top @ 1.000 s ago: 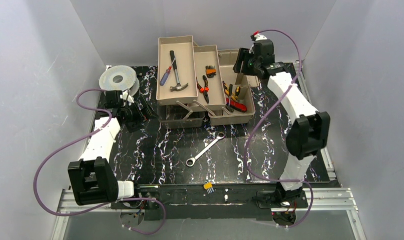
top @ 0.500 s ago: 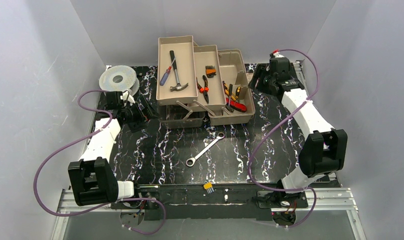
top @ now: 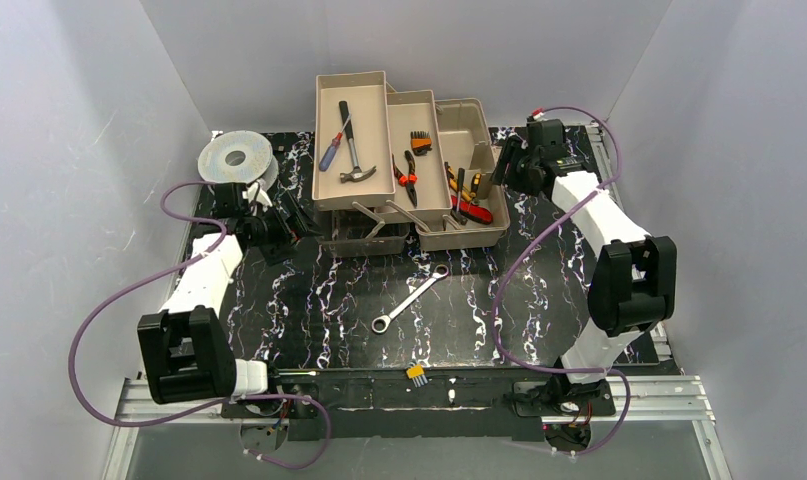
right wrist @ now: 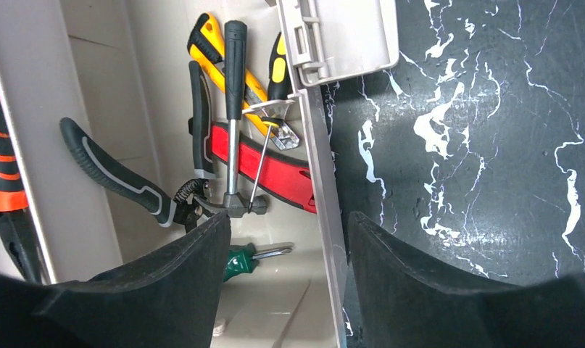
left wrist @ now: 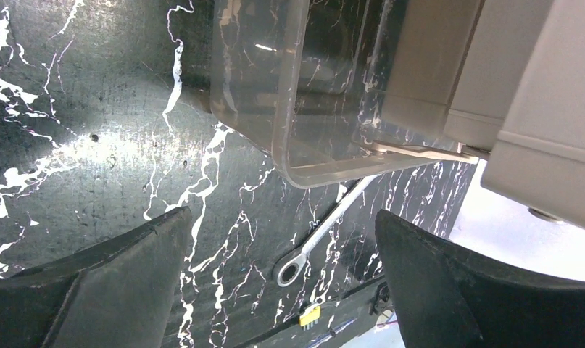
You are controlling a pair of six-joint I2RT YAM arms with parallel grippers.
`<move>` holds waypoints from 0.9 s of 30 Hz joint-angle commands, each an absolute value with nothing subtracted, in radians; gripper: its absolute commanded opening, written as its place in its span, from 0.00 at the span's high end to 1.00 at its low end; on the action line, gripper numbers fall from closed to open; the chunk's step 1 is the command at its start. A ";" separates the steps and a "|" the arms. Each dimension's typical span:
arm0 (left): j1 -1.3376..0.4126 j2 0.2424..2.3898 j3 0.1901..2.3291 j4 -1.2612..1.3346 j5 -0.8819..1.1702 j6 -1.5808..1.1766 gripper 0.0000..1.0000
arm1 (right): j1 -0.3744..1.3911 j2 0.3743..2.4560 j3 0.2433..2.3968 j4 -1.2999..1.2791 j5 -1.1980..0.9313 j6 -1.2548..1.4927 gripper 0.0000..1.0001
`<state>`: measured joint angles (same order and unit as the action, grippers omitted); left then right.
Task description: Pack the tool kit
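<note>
Toolbox stands at the far middle of the black marbled table, its fold-out trays stepped up and back to the left. The highest tray holds a hammer and a blue-handled screwdriver, and the middle tray holds orange-handled pliers.

My right gripper hangs at the box's right-hand end, tipped down over its bottom compartment. From the right wrist, that gripper has its fingers partway apart with nothing between them but the top of the box's side wall. The wall runs up through the gap, closer to the outer finger; I cannot tell whether it touches. Just beyond my fingertips, inside the compartment, lie a red-handled tool, black-and-grey pliers and a yellow-and-black handle.

My left gripper sits low at the box's left side. Seen from its own wrist, this gripper is spread as wide as it goes and holds nothing. The smoky translucent lid lies just ahead of the fingertips, apart from them. A wrench lies loose on the table beyond the lid, in front of the box, well apart from both my grippers. A round grey spool sits behind my left arm.
</note>
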<state>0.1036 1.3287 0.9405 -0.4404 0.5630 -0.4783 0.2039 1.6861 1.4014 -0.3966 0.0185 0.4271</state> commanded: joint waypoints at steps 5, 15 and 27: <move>0.109 1.394 0.945 -0.390 0.650 -0.563 0.02 | 0.199 1.701 1.375 -0.370 0.033 0.425 0.34; 0.110 1.359 0.900 -0.303 0.670 -0.648 0.02 | 0.218 1.678 1.217 -0.340 -0.060 0.467 0.43; 0.111 1.267 0.904 -0.403 0.592 -0.588 0.02 | 0.242 1.511 1.011 -0.337 -0.030 0.488 0.51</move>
